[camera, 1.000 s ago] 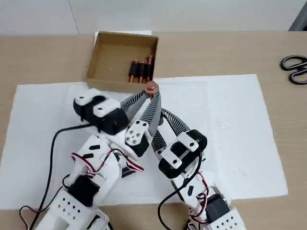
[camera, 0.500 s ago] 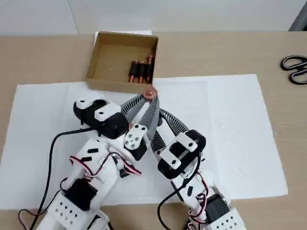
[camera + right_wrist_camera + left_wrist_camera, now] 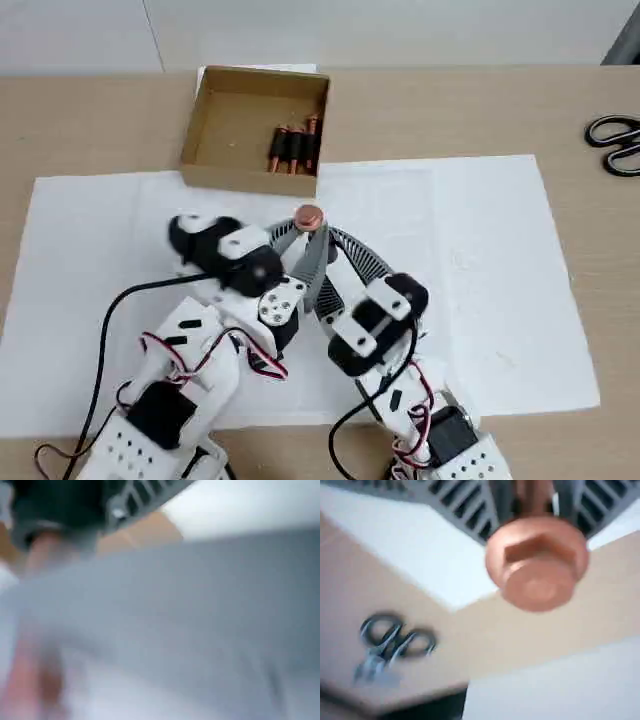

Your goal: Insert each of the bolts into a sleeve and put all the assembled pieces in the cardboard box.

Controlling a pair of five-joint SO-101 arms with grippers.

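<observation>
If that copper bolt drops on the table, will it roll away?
The bolt would probably roll in a curve, not far, since its round head looks wider than its shank. It looks like solid metal, so likely stiff and heavy for its size.

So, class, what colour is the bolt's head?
Copper; the bolt shows best in the left wrist view.
</observation>
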